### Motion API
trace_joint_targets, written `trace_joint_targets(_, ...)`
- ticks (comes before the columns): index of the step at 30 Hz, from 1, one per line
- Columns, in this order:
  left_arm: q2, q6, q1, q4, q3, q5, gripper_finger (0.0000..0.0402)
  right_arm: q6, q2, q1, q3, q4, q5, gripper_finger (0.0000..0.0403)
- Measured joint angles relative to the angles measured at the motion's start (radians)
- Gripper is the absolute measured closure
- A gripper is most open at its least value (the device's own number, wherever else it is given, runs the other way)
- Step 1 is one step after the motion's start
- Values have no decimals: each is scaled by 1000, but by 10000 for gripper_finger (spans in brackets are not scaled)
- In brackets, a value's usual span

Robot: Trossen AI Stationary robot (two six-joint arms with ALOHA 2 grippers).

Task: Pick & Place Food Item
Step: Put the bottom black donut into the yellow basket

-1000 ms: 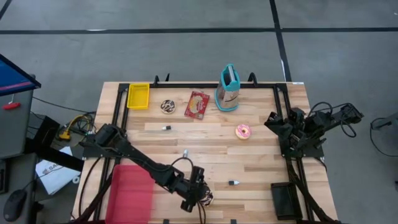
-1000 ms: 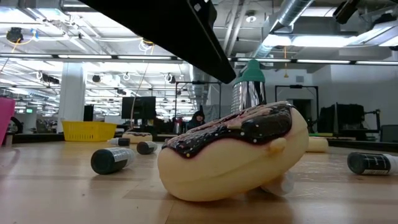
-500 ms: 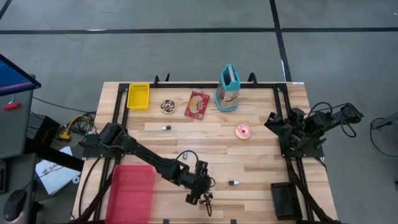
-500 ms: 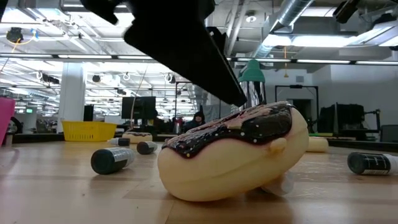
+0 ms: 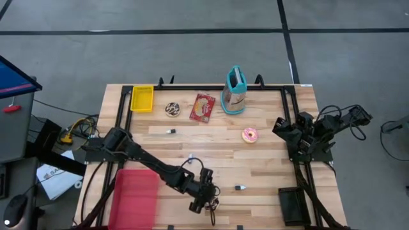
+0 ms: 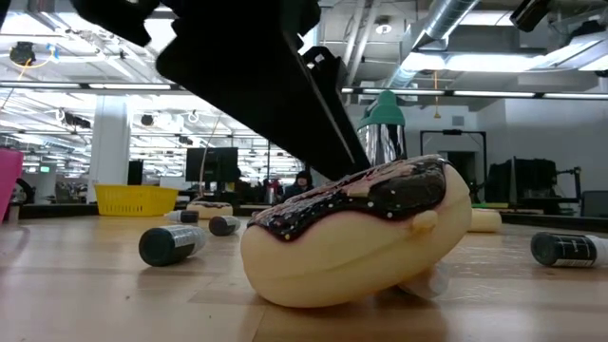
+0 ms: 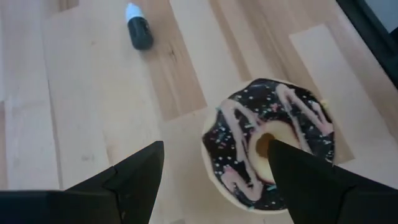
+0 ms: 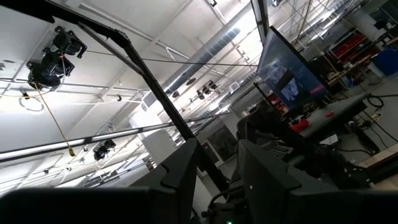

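Note:
A chocolate-iced donut (image 7: 249, 134) with pink drizzle lies near the table's front edge (image 5: 213, 206). In the low view the donut (image 6: 361, 237) sits tilted, its raised side propped on a small bottle (image 6: 429, 281). My left gripper (image 7: 216, 146) stands open just above it, slanting down, with one finger over the donut's hole and the other over bare wood beside it. My right gripper (image 8: 219, 146) is folded back at the table's right edge (image 5: 279, 122). It points up into the room with a narrow gap between its fingers and nothing in it. My left gripper has one finger (image 6: 328, 128) reaching down to the donut's iced top (image 6: 380, 180). I cannot tell whether it touches. The donut lies on the table, tilted.
A pink donut (image 5: 249, 135), a red packet (image 5: 202, 107), a teal-topped grater (image 5: 234, 91), a yellow bin (image 5: 142, 98) and a small brown pastry (image 5: 172, 109) lie farther back. Small bottles (image 5: 239, 188) are scattered about. A red tray (image 5: 135, 198) sits front left.
My left gripper has come down onto the chocolate donut from above, staying open. The donut has kept its place and its tilt.

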Motion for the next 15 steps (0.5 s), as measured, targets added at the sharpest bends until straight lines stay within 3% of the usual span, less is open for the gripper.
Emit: trace_joint_targets(15,55,-7,-3,47,0,4,132,0,0,0,0,3,3,290)
